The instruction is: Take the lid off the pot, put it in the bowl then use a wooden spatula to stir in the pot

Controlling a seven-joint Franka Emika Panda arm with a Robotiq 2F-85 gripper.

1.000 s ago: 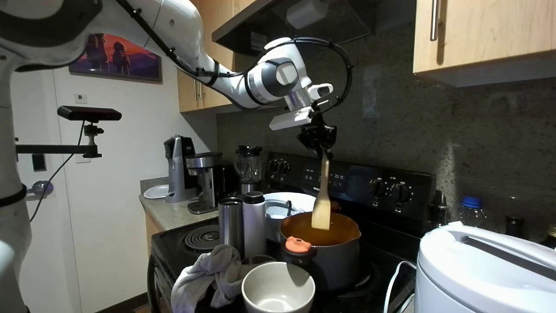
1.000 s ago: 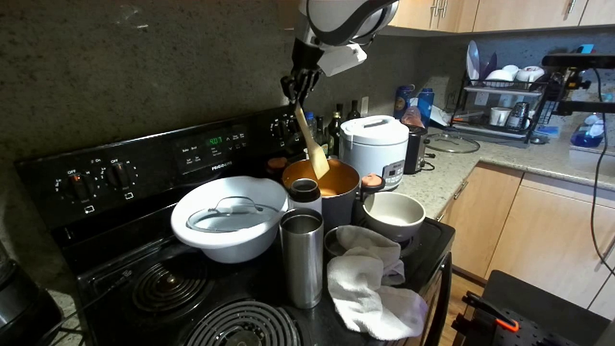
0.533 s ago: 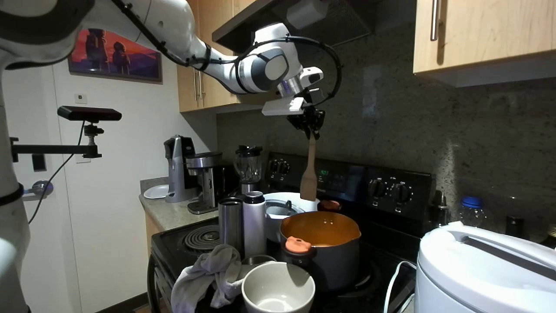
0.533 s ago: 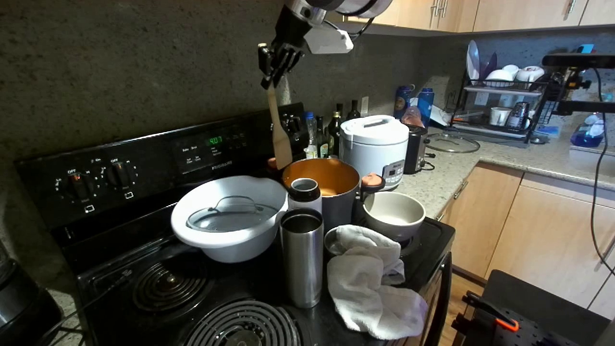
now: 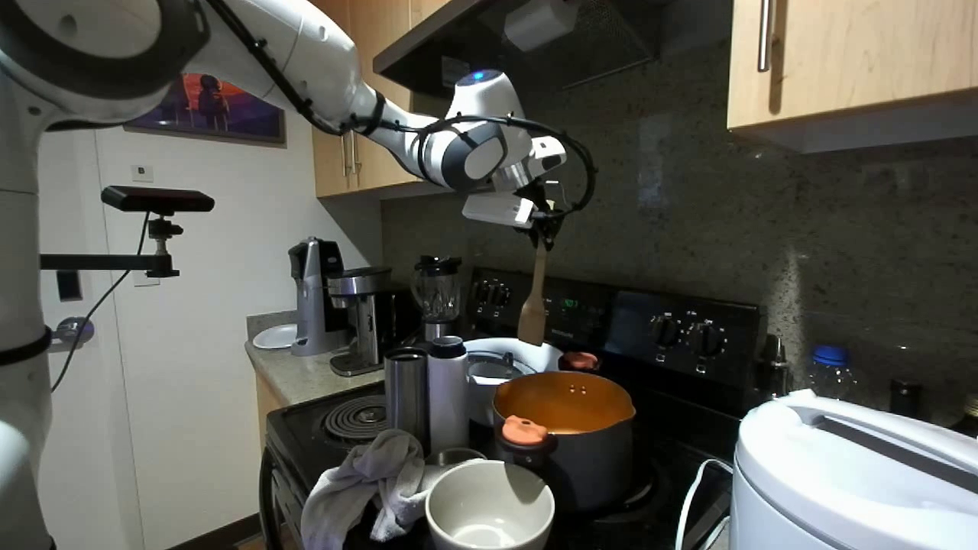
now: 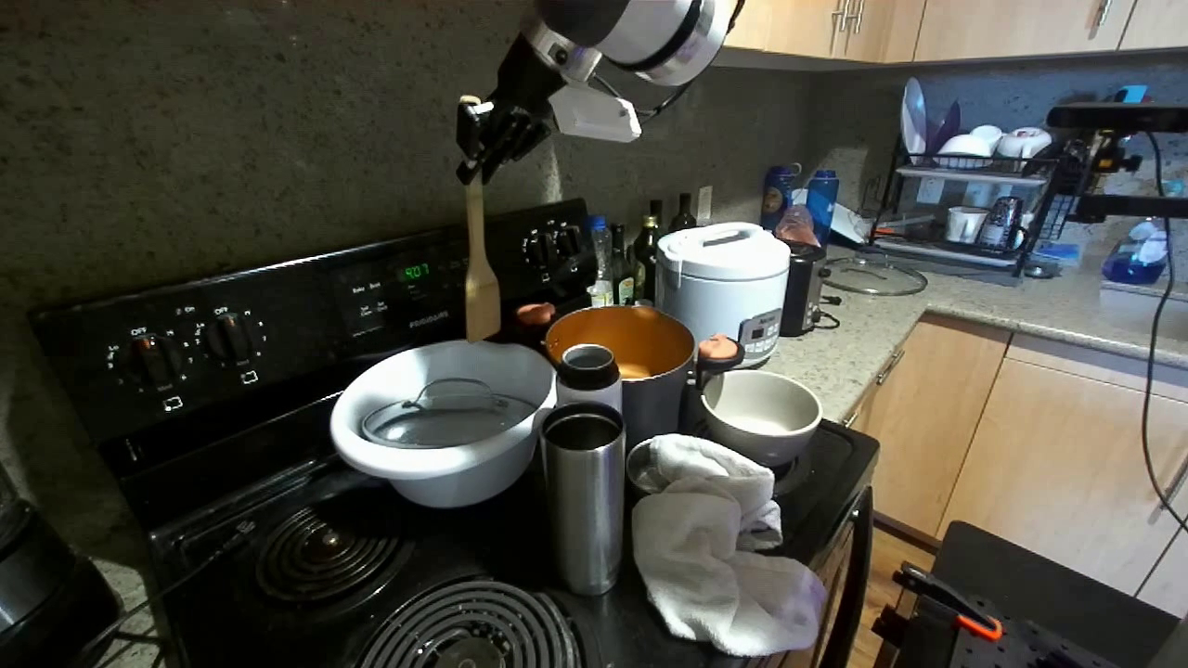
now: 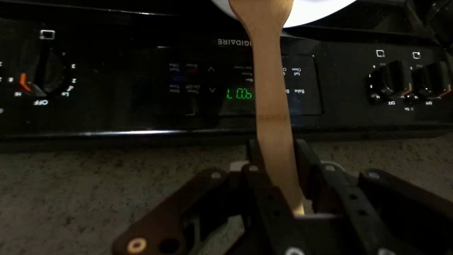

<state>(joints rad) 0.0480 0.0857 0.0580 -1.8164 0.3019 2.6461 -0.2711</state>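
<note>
Range [image 6: 445, 543]: glossy black, flat top set with ridged spiral coils; upright control panel behind, green digits lit.

Lidded cooker [image 6: 715, 292]: smooth white drum, moulded grip across its top.

White basin [image 6: 455, 487]: smooth oval, broad rolled rim; on the range.

Pot [image 5: 596, 470]: squat, dark grey outer wall, shiny orange interior, stubby side handles topped in orange; on the range, just beside the basin.

Towel [image 6: 715, 566]: pale, soft pile, crumpled; at the front of the range.

Clear lid [image 6: 436, 427]: transparent, thin-edged, arched handle; lying inside the white basin.

Off-white bowl [image 5: 489, 500]: round, deep, smooth-walled; near the pot's handle.

Tumbler [image 6: 585, 510]: tall steel cylinder, open-topped, upright.

Flask [image 5: 448, 397]: pale, slender, black neck; upright, just beside the tumbler.

Wooden spatula [image 6: 477, 250]: pale plain grain, slim handle widening to a flat blade; blade downward, at the rear rim of the basin and outside the pot in both exterior views. Whether blade meets rim cannot be told.

Gripper [image 7: 277, 150]: black, jointed links; fingers [image 7: 308, 166] clamped on the spatula's handle, one to each side, the blade well below them; in the wrist view the handle runs on between them toward the palm.
</note>
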